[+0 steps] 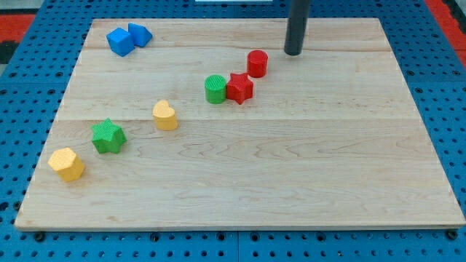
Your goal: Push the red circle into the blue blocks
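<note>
Standing upright, my tip (293, 52) rests just right of the red circle (257, 63), apart.

We see a pale wooden board (240, 175) with visible grain lying flat under even light. Around it we see a blue pegboard surface (29, 240) dotted with holes, and red patches (444, 11) at the view's top corners.

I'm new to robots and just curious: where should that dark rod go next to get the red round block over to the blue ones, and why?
Probably a short slide toward the view's left: my tip sits just up-right of the red circle, and the blue blocks lie far off at the view's top left, so pushing from this side should start it that way.
</note>
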Robot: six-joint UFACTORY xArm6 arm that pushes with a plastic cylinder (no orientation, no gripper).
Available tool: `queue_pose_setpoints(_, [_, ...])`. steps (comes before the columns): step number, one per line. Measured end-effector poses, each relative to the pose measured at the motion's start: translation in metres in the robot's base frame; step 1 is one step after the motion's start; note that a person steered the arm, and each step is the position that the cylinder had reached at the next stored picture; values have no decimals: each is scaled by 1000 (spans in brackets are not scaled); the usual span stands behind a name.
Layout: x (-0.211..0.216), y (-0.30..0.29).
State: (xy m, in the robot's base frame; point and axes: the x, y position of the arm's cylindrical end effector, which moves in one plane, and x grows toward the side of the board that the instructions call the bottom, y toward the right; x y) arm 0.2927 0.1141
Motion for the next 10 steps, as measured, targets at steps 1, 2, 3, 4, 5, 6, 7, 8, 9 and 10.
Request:
queue_pose_setpoints(1, [24,-60])
queue_pose_setpoints(2, [9,-164])
queue_pose_setpoints(3, [4,-185])
queue_pose_setpoints(4, [20,-133])
queue_pose_setpoints(5, [53,-175])
queue_pose_setpoints(6, [48,-246])
queue_pose_setpoints(7, [-3,-278])
queue_pose_setpoints(8, [9,-250])
queue_pose_setpoints(9, [27,-168])
queue_pose_setpoints(10, [92,-264])
